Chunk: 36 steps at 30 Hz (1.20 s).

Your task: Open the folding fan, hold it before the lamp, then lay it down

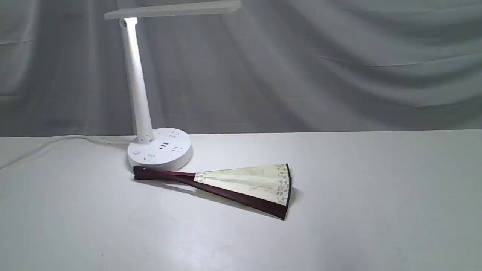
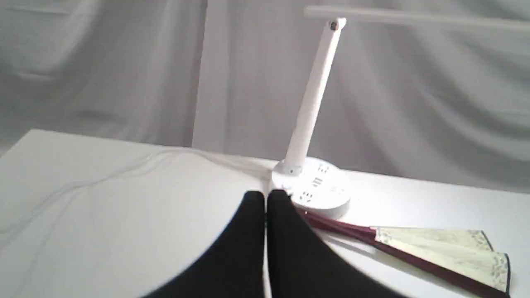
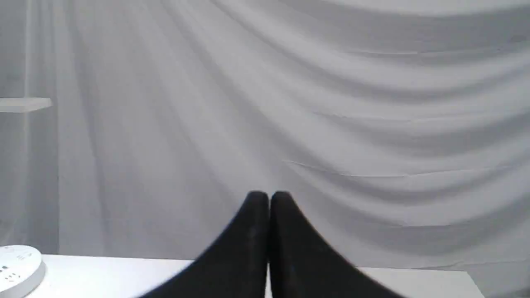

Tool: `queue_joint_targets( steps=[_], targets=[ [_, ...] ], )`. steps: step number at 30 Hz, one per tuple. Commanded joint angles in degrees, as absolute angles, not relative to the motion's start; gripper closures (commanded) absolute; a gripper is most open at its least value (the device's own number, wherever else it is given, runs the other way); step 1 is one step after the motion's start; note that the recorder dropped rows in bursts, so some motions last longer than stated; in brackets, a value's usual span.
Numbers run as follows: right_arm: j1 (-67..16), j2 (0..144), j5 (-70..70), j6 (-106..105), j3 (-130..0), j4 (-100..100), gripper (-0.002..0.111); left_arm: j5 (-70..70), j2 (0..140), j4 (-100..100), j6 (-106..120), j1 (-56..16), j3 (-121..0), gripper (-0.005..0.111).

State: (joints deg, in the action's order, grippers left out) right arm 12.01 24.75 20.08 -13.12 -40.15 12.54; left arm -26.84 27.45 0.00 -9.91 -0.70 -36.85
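Left gripper [image 2: 266,198] and right gripper [image 3: 269,198] alike — smooth matte-black fingers, broad at the base, tapering to rounded tips

Frontal exterior and both wrist views, perhaps raised, share the lamp [image 1: 137,94].

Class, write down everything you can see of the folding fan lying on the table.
The folding fan lies flat on the white table, only partly spread into a narrow wedge. Its pleated leaf looks like cream paper, with a speckled patterned border and dark outer edging. The ribs look like dark maroon wood, gathered at a pivot. That pivot end sits just in front of the lamp's round base; whether they touch is unclear. Nothing holds it.
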Motion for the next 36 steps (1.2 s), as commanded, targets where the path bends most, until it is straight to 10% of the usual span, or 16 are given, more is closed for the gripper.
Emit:
queue_joint_targets(
  steps=[1,24,36],
  targets=[
    [11.85,30.72,21.20,-13.60,-43.43,11.49,0.108,-24.78,34.45,0.85,-9.83,-0.60,-37.64,0.107],
    [11.85,63.17,17.50,-16.49,-44.48,12.63,0.108,-35.46,82.45,-6.79,0.60,-1.03,-60.72,0.107],
    [11.85,76.02,15.64,-18.42,-44.48,12.63,0.108,-31.30,103.52,6.56,2.21,-12.24,-76.28,0.107]
  ],
)
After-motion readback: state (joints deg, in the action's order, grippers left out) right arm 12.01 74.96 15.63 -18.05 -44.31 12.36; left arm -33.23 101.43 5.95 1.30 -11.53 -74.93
